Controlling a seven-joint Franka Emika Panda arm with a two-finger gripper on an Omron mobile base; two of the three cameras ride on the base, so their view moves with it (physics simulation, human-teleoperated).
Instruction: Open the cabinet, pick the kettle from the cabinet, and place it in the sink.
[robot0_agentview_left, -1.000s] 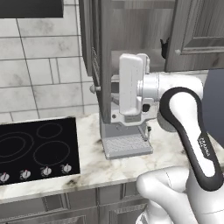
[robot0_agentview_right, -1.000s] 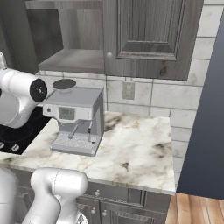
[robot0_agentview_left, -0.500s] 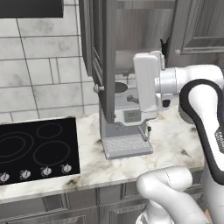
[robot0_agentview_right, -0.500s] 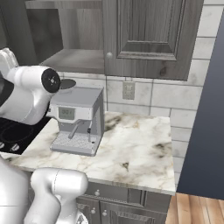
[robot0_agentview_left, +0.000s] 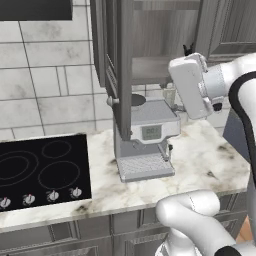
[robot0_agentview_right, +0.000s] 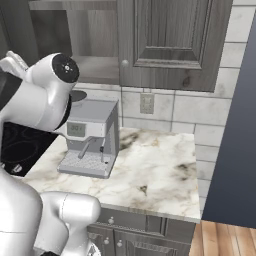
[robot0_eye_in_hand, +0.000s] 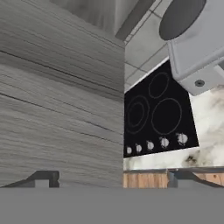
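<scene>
On the marble counter (robot0_agentview_right: 155, 170) stands one silver coffee machine (robot0_agentview_left: 146, 140) beside one black cooktop (robot0_agentview_left: 42, 170). The cabinet (robot0_agentview_left: 117, 60) has one door swung open. The gripper (robot0_eye_in_hand: 111, 178) is spread wide, holding nothing, close to the door panel.

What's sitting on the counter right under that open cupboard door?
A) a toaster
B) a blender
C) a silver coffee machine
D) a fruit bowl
C: a boxy silver coffee machine with a small display stands on the marble counter, beneath the swung-open cupboard door.
</scene>
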